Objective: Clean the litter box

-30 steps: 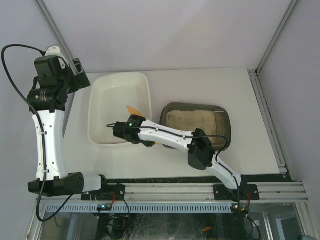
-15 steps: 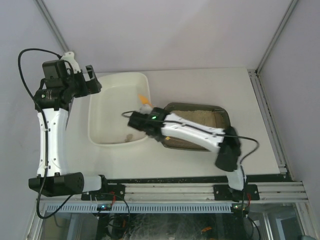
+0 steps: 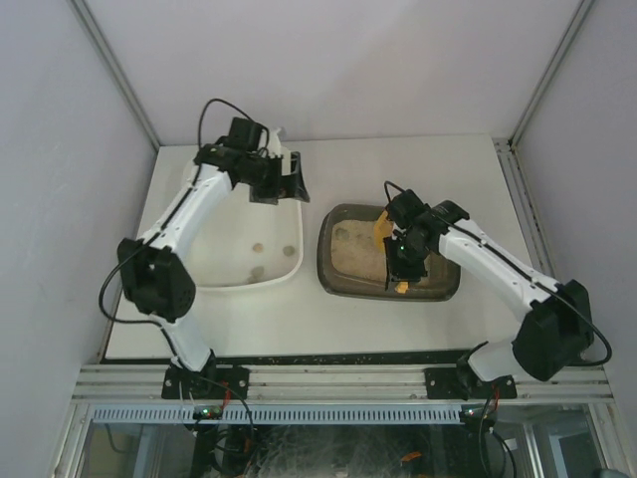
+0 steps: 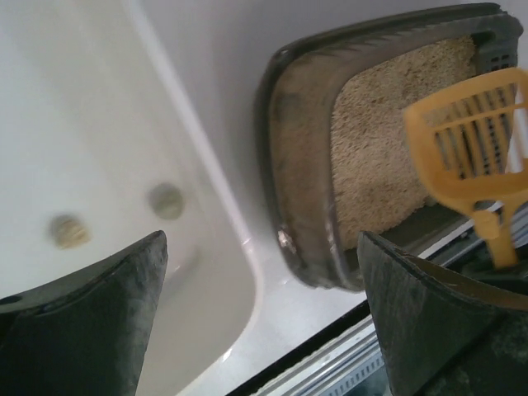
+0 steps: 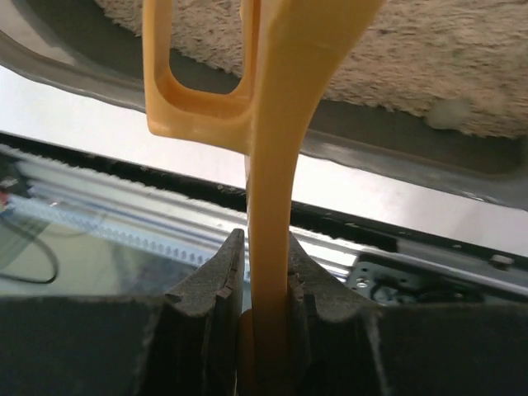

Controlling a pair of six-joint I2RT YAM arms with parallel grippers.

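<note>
The fingers [image 5: 216, 289] of the right gripper [image 5: 268, 276] are found clamped on the handle of an orange scoop [image 5: 280, 124], which is held over the litter box [image 3: 328, 257]. The slotted head of the scoop is seen above the beige litter [image 4: 375, 157]; whether it touches the litter cannot be told. The fingers [image 4: 91, 322] of the left gripper [image 3: 284, 184] are set wide apart, with nothing held between them. This gripper is positioned above the far right corner of the white tub [image 3: 214, 286]. Three small clumps [image 3: 257, 248] are noted on the tub floor. The litter box is located on the table [image 3: 478, 179], right of centre, just beside the right wall of the tub.
</note>
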